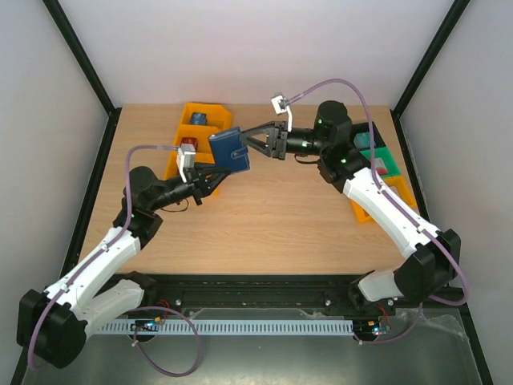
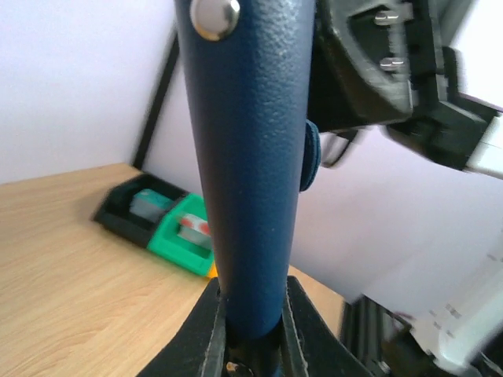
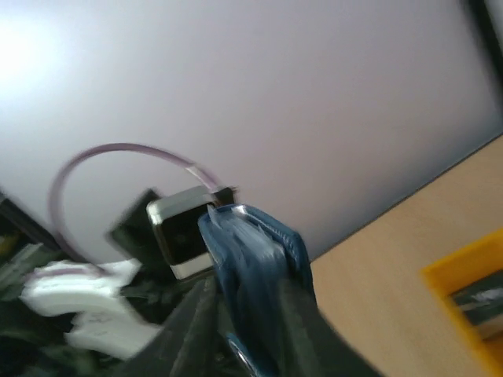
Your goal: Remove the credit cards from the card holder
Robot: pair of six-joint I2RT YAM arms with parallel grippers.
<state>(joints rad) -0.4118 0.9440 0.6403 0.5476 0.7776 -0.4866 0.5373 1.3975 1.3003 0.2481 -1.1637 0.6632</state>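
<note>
left gripper [image 2: 253,334]: clamped narrow on the card holder [image 1: 230,151]; in the left wrist view both black fingers [image 2: 206,342] press against its lower end.
right gripper [image 3: 242,326]: opening around the same holder from the opposite side (the fingers sit on either side of it in its own wrist view, though that picture is blurred).
card holder: off the table, between the two grippers and touching both; dark navy and folded shut. From above it is tilted, the left gripper on its near-left corner and the right gripper on its far-right edge.
snap stud [image 2: 214,14]: a round metal one near the top of the holder's pebbled face, seen from the left wrist.
closing tab [image 2: 310,154]: a small rounded navy flap sticking out of the holder's right side.
credit cards: not made out in any view; the holder's edge seen from the right wrist is only blurred blue layers.
yellow bin [image 1: 204,115]: on the far-left part of the table, just behind the holder from above, with blue and red items in its compartments.
green bin [image 1: 375,154]: on the right side, beside a black bin [image 2: 126,206] and an orange bin [image 1: 398,186], partly hidden by the right arm.
table [image 1: 264,228]: light wood, under everything.
</note>
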